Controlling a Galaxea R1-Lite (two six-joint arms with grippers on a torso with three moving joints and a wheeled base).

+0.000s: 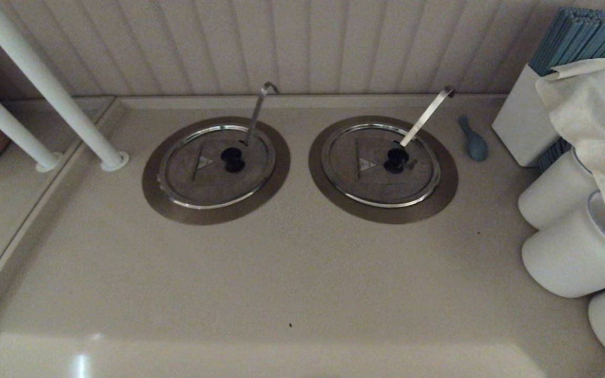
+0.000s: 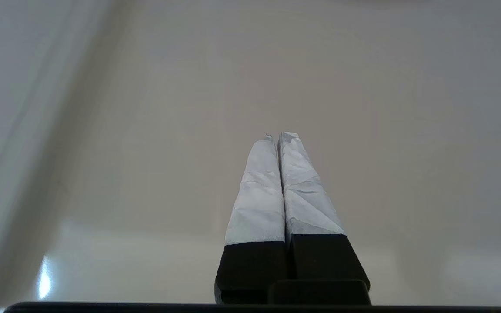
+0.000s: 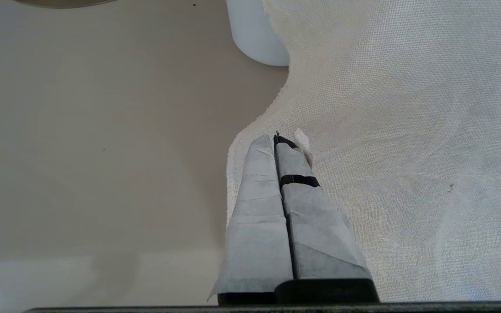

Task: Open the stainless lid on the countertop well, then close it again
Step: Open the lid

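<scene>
Both clenched jaws, left gripper (image 2: 275,138) moving, right gripper (image 3: 275,140) idle; stainless lid (image 1: 217,165) covers countertop well (image 1: 216,212).

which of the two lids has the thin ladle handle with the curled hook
Both: the stainless lid on the robot's left has a thin hooked handle, and the right lid has one too.

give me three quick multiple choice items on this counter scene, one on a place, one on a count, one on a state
1. Where does the stainless lid nearer the white posts sit?
A. on the robot's left
B. on the robot's right
C. leaning on the wall

2. How many round lids are on the counter?
A. one
B. two
C. three

3. How is the stainless lid now?
A. lifted off
B. tilted open
C. flat on the countertop well

Answers: 1 A, it lies left of the twin lid in the head view. 2 B, two lids show. 3 C, its rim rests inside the collar; the left gripper and right gripper are shut, away from it.
</scene>
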